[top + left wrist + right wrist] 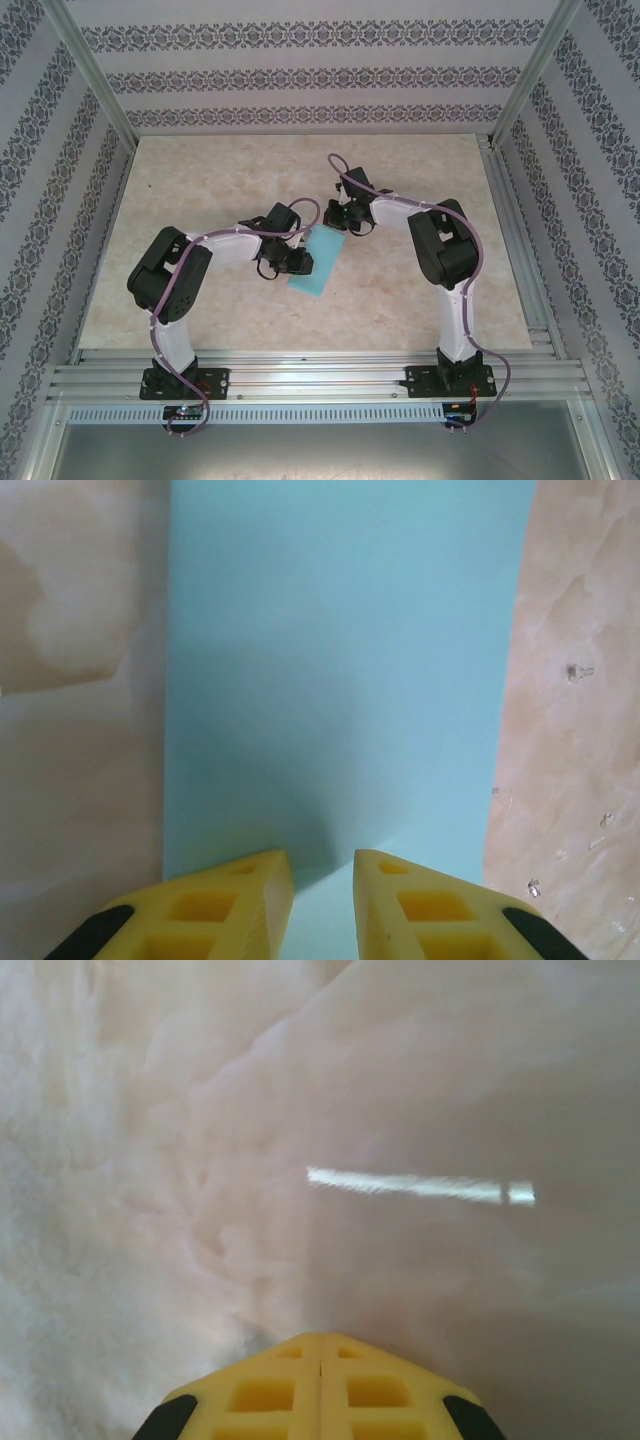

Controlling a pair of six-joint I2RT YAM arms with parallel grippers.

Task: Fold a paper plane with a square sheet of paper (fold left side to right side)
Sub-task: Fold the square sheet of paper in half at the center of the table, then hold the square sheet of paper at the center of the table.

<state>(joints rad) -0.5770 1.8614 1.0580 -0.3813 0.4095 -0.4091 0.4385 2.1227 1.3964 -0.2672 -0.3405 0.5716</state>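
The square sheet of paper [322, 262] lies on the table between the two arms as a narrow turquoise rectangle, tilted slightly, its long sides running front to back. My left gripper [299, 263] is at the sheet's left long edge. In the left wrist view the paper [340, 680] spreads ahead, and my left gripper [322, 865] is low over it, open by a narrow gap with paper showing through. My right gripper [344, 224] is at the sheet's far end. In the right wrist view my right gripper [320, 1340] is shut on nothing, close to the bare marble.
The marble-patterned table top [200, 190] reaches to patterned walls at the back and sides. Aluminium rails [320, 372] run along the near edge, where both arm bases are bolted. A bright light streak [420, 1186] reflects off the table.
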